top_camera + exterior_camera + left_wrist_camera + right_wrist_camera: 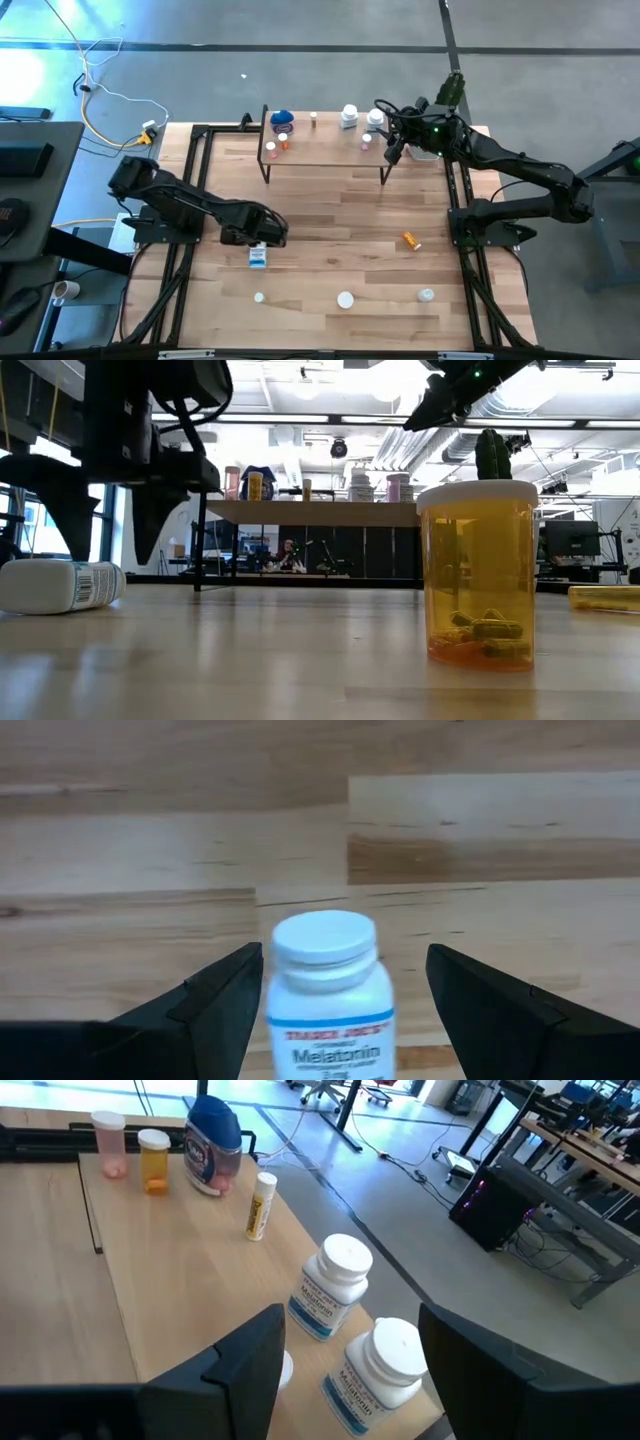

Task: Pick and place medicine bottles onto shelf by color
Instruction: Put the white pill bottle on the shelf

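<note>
- My left gripper [340,1010] hangs open astride the white melatonin bottle [328,995] lying on the table [150,840].
- I'd lower evenly, then close across its middle.
- My right gripper [345,1370] waits open above the shelf [190,1280].

A pale plank wooden tabletop [330,215] sits in a black metal frame [195,190] on grey floor. A yellow-and-white cable [110,105] trails across the floor beyond the table's far left corner. A green cactus [492,455] stands in the background.

I see a robotics lab or open workshop: concrete floor [330,80], exposed ceiling ducts [420,445], desks with monitors [565,540], office chairs [330,1092], and loose cables [105,95] beside my table [330,225].
</note>
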Controlling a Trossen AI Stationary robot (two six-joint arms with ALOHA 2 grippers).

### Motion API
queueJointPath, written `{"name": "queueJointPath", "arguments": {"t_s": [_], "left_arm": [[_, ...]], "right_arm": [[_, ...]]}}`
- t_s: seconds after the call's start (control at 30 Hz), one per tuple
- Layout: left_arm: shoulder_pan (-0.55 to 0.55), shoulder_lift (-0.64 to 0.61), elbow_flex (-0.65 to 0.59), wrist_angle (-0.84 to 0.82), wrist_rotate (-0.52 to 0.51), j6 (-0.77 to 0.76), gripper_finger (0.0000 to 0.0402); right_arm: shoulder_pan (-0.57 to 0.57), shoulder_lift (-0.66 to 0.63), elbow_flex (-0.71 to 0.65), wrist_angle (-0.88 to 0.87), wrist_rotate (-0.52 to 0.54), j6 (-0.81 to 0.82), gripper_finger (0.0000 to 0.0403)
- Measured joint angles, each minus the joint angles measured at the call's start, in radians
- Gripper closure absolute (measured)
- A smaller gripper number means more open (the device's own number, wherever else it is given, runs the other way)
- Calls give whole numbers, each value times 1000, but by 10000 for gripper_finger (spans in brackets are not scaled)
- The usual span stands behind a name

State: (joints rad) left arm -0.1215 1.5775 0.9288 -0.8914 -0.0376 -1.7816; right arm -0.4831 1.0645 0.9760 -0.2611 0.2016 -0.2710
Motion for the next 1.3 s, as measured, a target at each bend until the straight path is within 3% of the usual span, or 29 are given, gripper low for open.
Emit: {"name": "queueJointPath", "arguments": {"t_s": [0.47, 0.9, 1.07, 1.3], "left_arm": [[0, 136, 2, 67, 70, -11, 138], [3, 139, 1, 117, 80, 58, 240], [3, 115, 6, 147, 4, 65, 235], [6, 69, 60, 165, -217, 87, 234]], "right_arm": [[0, 0, 0, 1, -2, -22, 181], [0, 0, 0, 41, -3, -30, 181], [0, 0, 0, 57, -3, -29, 181], [0, 0, 0, 61, -3, -26, 181]]}}
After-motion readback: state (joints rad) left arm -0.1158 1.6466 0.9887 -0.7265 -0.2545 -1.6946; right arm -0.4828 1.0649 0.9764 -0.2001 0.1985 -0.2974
